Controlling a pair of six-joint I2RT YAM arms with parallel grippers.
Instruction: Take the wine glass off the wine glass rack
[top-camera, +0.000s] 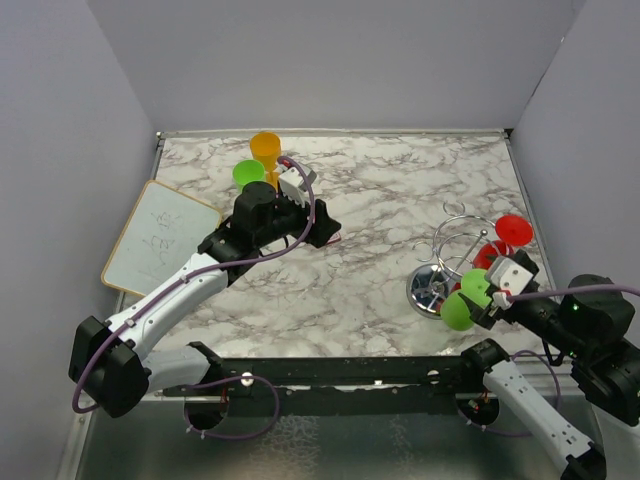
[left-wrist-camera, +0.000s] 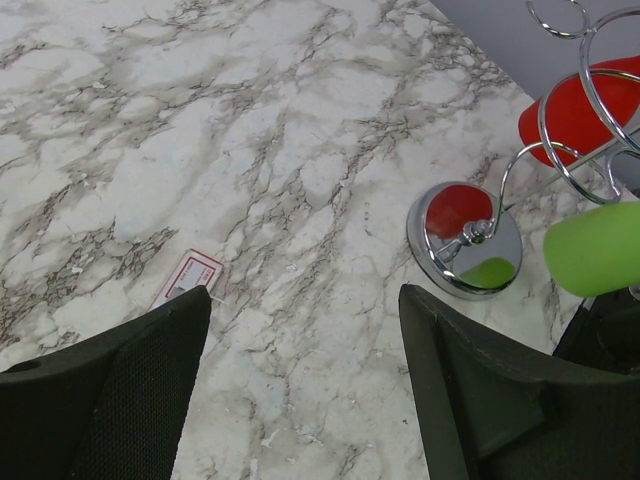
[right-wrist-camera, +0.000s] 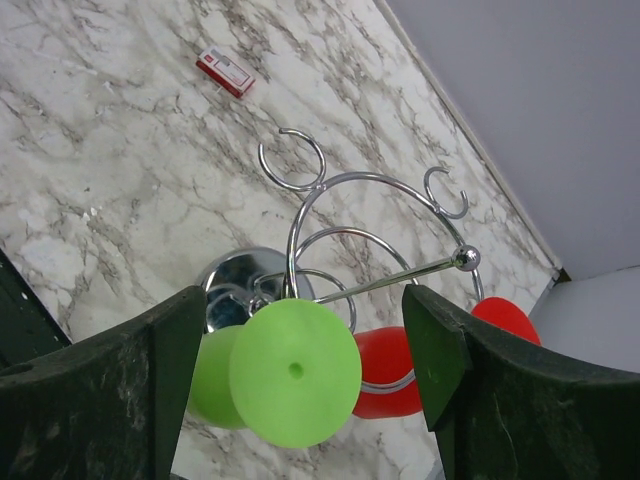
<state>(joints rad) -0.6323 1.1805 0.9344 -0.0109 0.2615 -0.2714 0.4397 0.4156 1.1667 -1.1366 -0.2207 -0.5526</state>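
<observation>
The chrome wine glass rack (top-camera: 462, 240) stands at the right on its round shiny base (top-camera: 430, 292). A green wine glass (top-camera: 466, 298) and a red wine glass (top-camera: 503, 240) hang on its arms. In the right wrist view the green glass's foot (right-wrist-camera: 295, 372) faces the camera below the rack's rings (right-wrist-camera: 330, 215), with the red glass (right-wrist-camera: 392, 372) behind it. My right gripper (right-wrist-camera: 300, 335) is open, one finger on each side of the green foot, not touching it. My left gripper (left-wrist-camera: 303, 305) is open and empty over the marble, far left of the rack (left-wrist-camera: 580, 150).
An orange glass (top-camera: 265, 150) and a second green glass (top-camera: 248, 172) stand at the back left beside my left arm. A whiteboard (top-camera: 160, 238) lies at the left edge. A small red-and-white card (left-wrist-camera: 187, 277) lies on the marble near my left fingers. Grey walls surround the table.
</observation>
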